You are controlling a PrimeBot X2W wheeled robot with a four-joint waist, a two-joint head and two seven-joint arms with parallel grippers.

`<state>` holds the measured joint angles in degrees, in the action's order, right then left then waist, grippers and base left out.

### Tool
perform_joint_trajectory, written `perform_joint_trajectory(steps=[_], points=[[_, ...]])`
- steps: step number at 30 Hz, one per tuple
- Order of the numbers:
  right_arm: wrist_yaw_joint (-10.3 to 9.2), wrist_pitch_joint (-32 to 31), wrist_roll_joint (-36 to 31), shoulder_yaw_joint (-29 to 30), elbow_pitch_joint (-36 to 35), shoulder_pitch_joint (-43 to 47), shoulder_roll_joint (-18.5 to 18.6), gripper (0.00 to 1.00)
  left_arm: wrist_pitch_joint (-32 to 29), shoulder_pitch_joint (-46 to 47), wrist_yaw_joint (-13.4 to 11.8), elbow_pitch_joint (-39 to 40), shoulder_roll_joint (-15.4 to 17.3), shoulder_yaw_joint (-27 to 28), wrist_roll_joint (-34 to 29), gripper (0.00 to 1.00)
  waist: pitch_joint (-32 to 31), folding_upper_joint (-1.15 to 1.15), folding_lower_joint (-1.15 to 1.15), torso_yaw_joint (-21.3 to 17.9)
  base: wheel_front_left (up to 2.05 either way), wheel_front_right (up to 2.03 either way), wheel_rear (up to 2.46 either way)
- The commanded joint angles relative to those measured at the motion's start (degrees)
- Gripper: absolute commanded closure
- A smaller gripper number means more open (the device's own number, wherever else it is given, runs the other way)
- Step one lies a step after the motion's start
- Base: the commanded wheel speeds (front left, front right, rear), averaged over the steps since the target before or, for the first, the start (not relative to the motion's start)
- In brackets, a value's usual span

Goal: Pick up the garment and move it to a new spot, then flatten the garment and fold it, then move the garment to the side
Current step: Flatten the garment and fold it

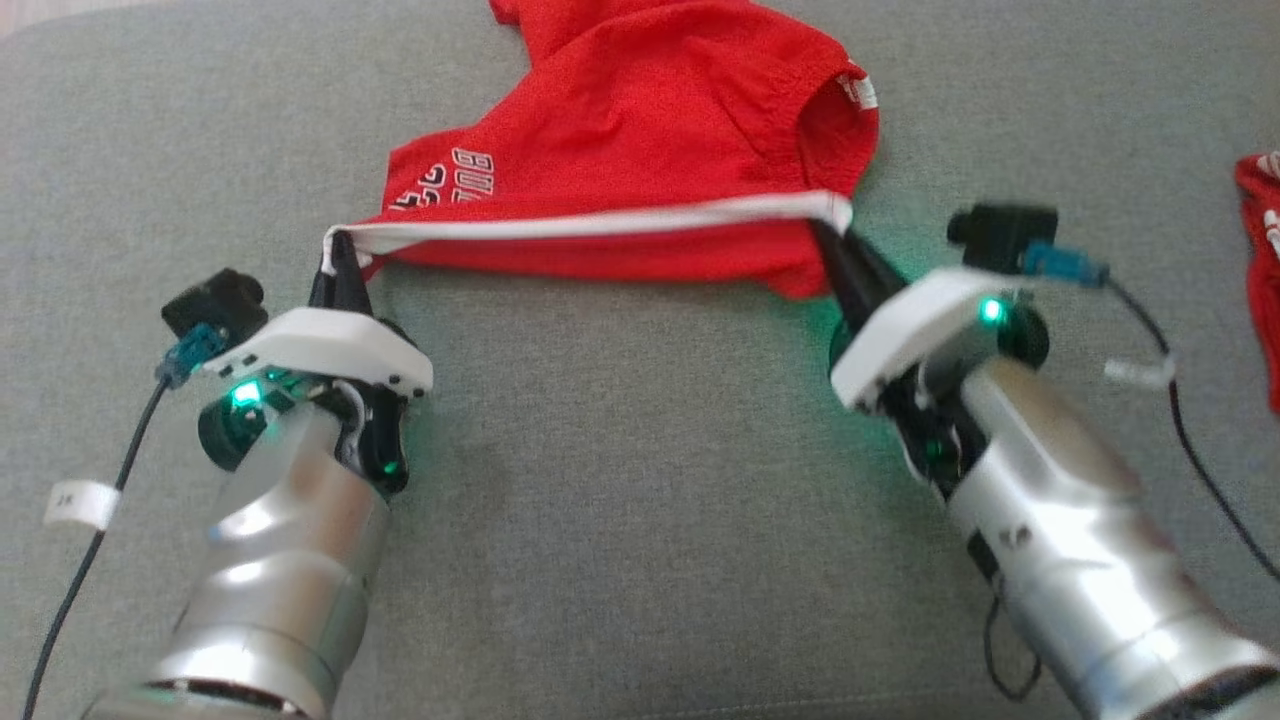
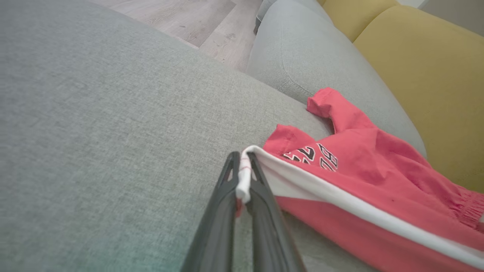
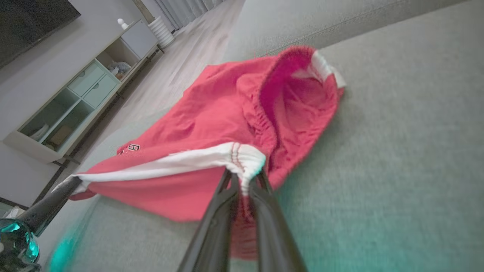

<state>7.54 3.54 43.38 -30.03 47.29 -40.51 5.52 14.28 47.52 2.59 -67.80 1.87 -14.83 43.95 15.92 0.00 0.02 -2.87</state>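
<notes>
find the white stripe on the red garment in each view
head view: white stripe across the middle, between left gripper and right gripper.
left wrist view: stripe lower right, slanting down.
right wrist view: stripe centre left.
shared landmark: garment's lettering.

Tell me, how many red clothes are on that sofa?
2: red shorts in the middle, held by the left pincer and right pincer; another red piece at the picture's right edge, cut off. More may lie outside it.

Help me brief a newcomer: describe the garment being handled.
On the grey sofa, look between the left end effector and right end effector. The red shorts stretch there, pinched by their white stripe; the other red cloth lies ungripped at the far right.
</notes>
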Motion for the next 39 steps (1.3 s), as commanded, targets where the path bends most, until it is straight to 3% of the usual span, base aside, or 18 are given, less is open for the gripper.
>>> perform_joint_trajectory(steps=[1, 5, 10, 14, 18, 24, 28, 32, 39], points=[[-0.05, 1.32, 0.78, -0.75, -2.48, -0.34, 0.81, 1.0, 0.71, 0.97, 0.05, 2.08, 1.97, 1.8, -0.63, 1.0, -0.18, 0.0, -0.02, 0.1, 0.0, 0.0, 0.0], [-0.05, 4.4, 4.16, -4.49, -8.58, 6.14, 4.15, 1.0, 0.71, -4.8, 0.31, 8.64, 2.84, 4.01, -3.94, 1.0, -1.41, 0.0, -0.02, 0.3, 0.0, 0.0, 0.0], [-0.05, 6.13, 4.96, -6.1, -19.53, 15.93, 10.23, 1.0, 0.71, -16.23, -0.54, 22.58, 5.39, 8.26, -9.38, 1.0, -4.49, 0.0, -0.02, 0.12, 0.0, 0.0, 0.0], [-0.05, 2.63, 3.79, -2.6, -29.27, 25.8, 14.31, 1.0, 0.71, -26.72, -2.38, 34.23, 7.37, 9.45, -12.17, 1.0, -6.97, 0.0, -0.02, 0.24, 0.0, 0.0, 0.0], [-0.05, -5.45, 1.18, 4.32, -40.43, 37.87, 15.63, 1.0, -3.45, -37.2, -6.47, 49.44, 9.1, 10.12, -12.39, 1.0, -8.77, 0.0, -0.02, 0.46, 0.0, 0.0, 0.0], [-0.05, -22.26, -3.51, 14.13, -59.03, 54.06, 10.79, 1.0, -14.42, -51.88, -14.19, 74.34, 11.14, 11.59, -11.93, 1.0, -9.76, 0.0, -0.02, -0.39, 0.0, 0.0, 0.0], [-0.05, -30.09, -6.67, 17.23, -66.48, 57.4, 5.07, 1.0, -18.56, -56.08, -16.68, 82.71, 11.38, 11.56, -11.52, 1.0, -9.49, 0.0, -0.02, -0.44, 0.0, 0.0, 0.0], [-0.05, -33.54, -8.24, 18.15, -68.3, 55.95, 1.02, 1.0, -20.71, -53.36, -15.79, 83.04, 11.96, 10.61, -10.68, 1.0, -7.81, 0.0, -0.02, 0.37, 0.0, 0.0, 0.0], [-0.05, -33.55, -7.58, 17.45, -62.97, 43.61, -1.51, 1.0, -26.66, -35.78, -9.02, 71.61, 14.0, 6.42, -8.31, 1.0, -1.55, 0.0, -0.02, 0.14, 0.0, 0.0, 0.0]])
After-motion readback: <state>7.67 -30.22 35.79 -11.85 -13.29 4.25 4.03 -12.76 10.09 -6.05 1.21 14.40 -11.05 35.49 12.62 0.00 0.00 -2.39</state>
